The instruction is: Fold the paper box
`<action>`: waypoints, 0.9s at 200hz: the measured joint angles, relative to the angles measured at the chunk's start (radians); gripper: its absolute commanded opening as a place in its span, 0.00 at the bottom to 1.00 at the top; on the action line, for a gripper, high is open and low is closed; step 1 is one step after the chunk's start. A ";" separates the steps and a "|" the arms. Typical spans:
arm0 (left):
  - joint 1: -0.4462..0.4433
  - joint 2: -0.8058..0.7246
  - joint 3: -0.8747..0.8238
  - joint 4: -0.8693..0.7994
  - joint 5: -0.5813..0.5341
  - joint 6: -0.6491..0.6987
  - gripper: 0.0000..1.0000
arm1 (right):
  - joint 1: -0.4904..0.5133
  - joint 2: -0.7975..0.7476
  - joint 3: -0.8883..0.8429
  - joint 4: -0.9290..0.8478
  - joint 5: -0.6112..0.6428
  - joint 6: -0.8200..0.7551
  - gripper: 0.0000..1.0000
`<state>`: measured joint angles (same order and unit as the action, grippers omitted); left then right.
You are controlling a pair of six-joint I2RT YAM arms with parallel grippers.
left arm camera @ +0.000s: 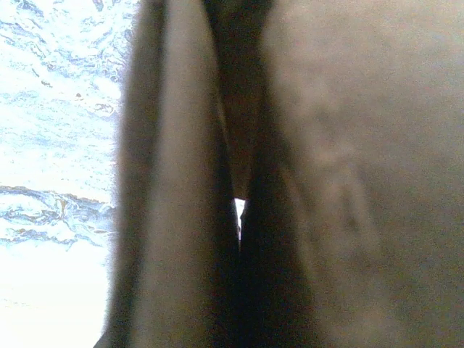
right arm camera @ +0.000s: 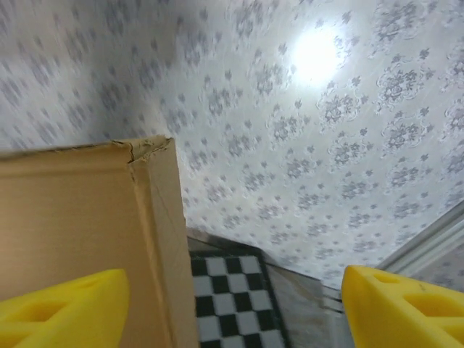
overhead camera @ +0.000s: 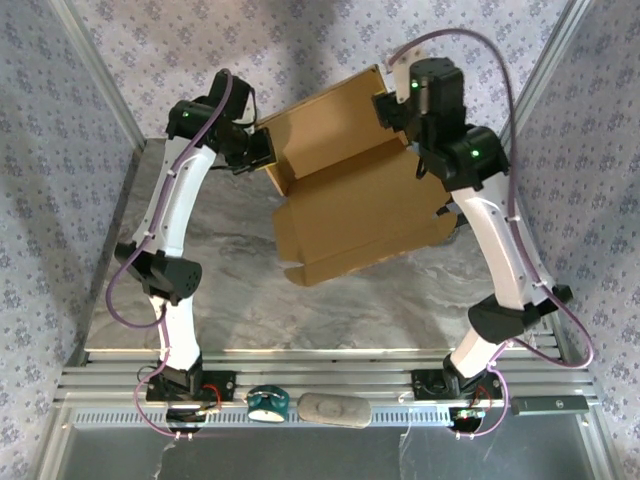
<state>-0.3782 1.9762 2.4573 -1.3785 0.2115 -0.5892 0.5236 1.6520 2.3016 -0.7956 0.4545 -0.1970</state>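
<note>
The paper box [overhead camera: 350, 215] is held up in the air over the middle of the marble table [overhead camera: 200, 300], between the two arms. It is plain brown corrugated cardboard and it is only partly folded: the front panel is hanging in the air above the table, while the back part is standing up and leaning toward the far wall.

The left gripper [overhead camera: 262, 152] is sitting at the left end of the raised part, touching the cardboard. It is closed, and it is looking clamped on the left side wall of the box. In the left wrist view the brown cardboard [left arm camera: 348, 181] is sitting very near to the lens and is blurred, with a narrow dark fold running down the middle and the pale marble [left arm camera: 51, 145] showing at the left.

The right gripper [overhead camera: 392, 105] is hovering at the upper right corner of the raised panel. In the right wrist view its yellow fingers [right arm camera: 65, 308] are standing wide apart, so this claw [right arm camera: 235, 279] is open and is holding nothing. The box corner [right arm camera: 72, 210] is rising between them, just beside the finger on the left of the picture. A black-and-grey checkerboard panel [right arm camera: 228, 290] is lying behind the cardboard, and flowered wallpaper [right arm camera: 290, 145] is covering the wall behind.
</note>
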 measured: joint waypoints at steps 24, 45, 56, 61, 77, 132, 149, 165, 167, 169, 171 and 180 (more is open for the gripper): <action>0.015 0.031 0.022 0.015 0.012 -0.012 0.00 | -0.036 -0.022 0.061 -0.034 -0.068 0.111 0.81; 0.028 0.050 0.021 0.025 0.025 -0.030 0.00 | -0.096 -0.056 0.056 -0.062 -0.113 0.227 0.78; 0.037 0.053 0.002 0.043 0.032 -0.043 0.00 | -0.125 -0.080 0.032 -0.073 -0.121 0.287 0.77; 0.043 0.053 -0.011 0.052 0.036 -0.053 0.00 | -0.140 -0.094 0.011 -0.080 -0.123 0.321 0.77; 0.063 0.051 -0.063 0.089 0.041 -0.080 0.00 | -0.173 -0.142 -0.076 -0.100 -0.130 0.414 0.76; 0.140 0.011 -0.357 0.266 0.062 -0.253 0.00 | -0.213 -0.343 -0.514 -0.095 -0.225 0.720 0.74; 0.156 -0.011 -0.440 0.311 0.062 -0.320 0.00 | -0.203 -0.370 -0.592 -0.095 -0.261 0.779 0.73; 0.163 -0.015 -0.475 0.317 0.058 -0.379 0.00 | -0.182 -0.372 -0.629 -0.095 -0.284 0.804 0.72; 0.163 -0.015 -0.479 0.317 0.057 -0.386 0.00 | -0.179 -0.370 -0.632 -0.095 -0.288 0.805 0.72; 0.163 -0.015 -0.482 0.317 0.056 -0.393 0.00 | -0.175 -0.369 -0.634 -0.096 -0.288 0.807 0.72; 0.163 -0.015 -0.484 0.317 0.054 -0.398 0.00 | -0.173 -0.369 -0.636 -0.097 -0.288 0.808 0.72; 0.163 -0.018 -0.504 0.322 0.049 -0.426 0.00 | -0.157 -0.363 -0.639 -0.098 -0.293 0.807 0.72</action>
<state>-0.2153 1.9583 1.9530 -1.0565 0.2607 -1.0157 0.3664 1.2892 1.6627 -0.8940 0.1619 0.6102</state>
